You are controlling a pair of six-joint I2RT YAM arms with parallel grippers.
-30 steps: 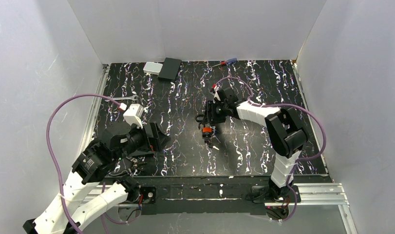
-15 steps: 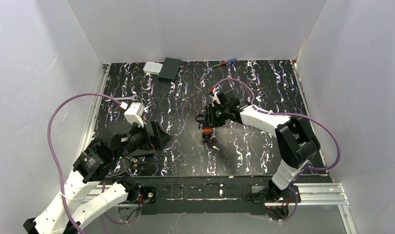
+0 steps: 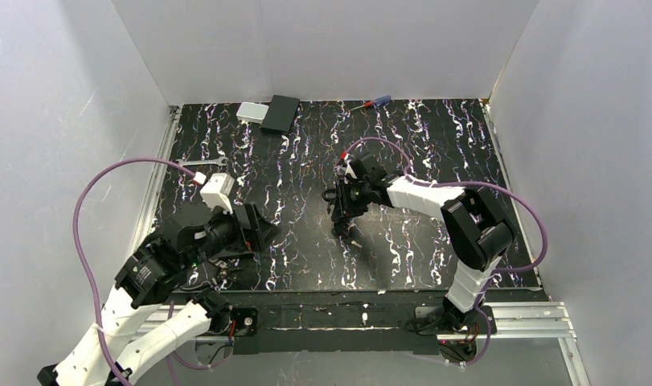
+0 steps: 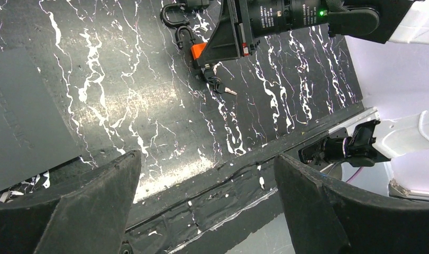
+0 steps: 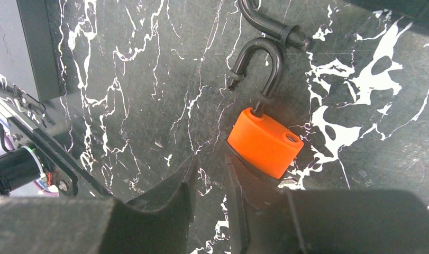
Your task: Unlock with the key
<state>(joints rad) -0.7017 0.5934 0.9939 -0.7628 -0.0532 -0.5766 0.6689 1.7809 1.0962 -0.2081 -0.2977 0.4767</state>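
An orange-topped padlock (image 5: 265, 143) lies on the black marbled table, its black shackle (image 5: 267, 61) swung open at one end. It also shows in the left wrist view (image 4: 198, 51). The key (image 4: 218, 86), with a dark head and short silvery blade, lies loose on the table just beside the padlock, towards the near edge (image 3: 353, 239). My right gripper (image 5: 211, 159) hovers over the padlock (image 3: 339, 214) with only a narrow gap between its fingers and nothing in it; its right finger (image 5: 254, 190) is against the lock body. My left gripper (image 4: 207, 159) is wide open and empty, at the left (image 3: 262, 229).
A second black shackle (image 5: 270, 26) lies just beyond the orange padlock. A black box (image 3: 280, 113), a pale block (image 3: 249, 112) and a screwdriver (image 3: 371, 103) lie at the back. A silver wrench (image 3: 202, 163) is at the left edge. A dark grey flat slab (image 4: 21, 116) lies near my left gripper.
My right gripper has shifted a little towards the near edge, over the orange padlock. My left arm has drifted slightly. The key has not moved.
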